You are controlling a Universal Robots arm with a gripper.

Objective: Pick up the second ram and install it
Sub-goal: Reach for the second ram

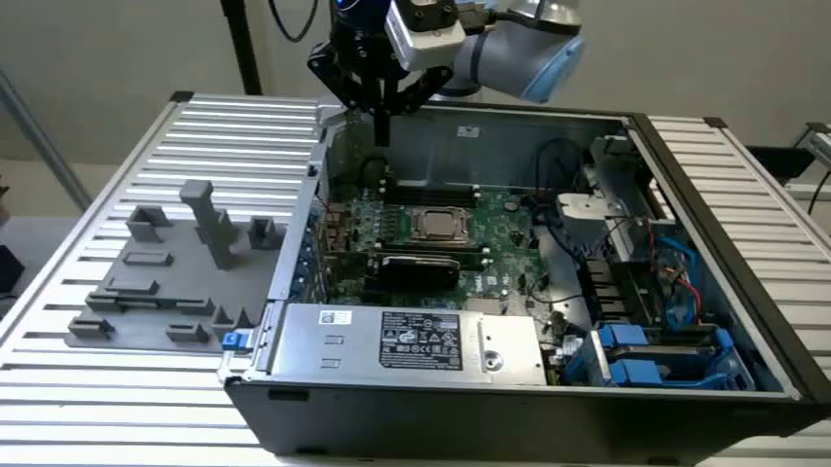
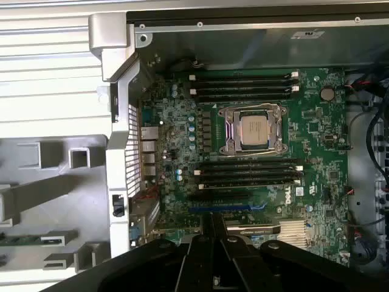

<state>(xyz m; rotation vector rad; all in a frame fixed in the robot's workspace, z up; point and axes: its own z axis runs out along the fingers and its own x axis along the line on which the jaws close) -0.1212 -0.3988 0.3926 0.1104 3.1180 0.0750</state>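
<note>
Gripper [image 2: 213, 240] jaws are shut and empty, the dark fingertips pointing down above the far side of the open computer case [image 1: 520, 418]. Below lies the green motherboard [image 2: 316, 121], its processor [image 2: 255, 129] between rows of memory slots. Grey fixture blocks [image 1: 156, 292] sit outside the case, on the exterior view's left.

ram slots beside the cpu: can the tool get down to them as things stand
Probably yes. The case lies open on top, the ram slots show unobstructed in the wrist view, and the tool, shut and empty, hangs above the case. The cables sit towards the exterior view's right.
</note>
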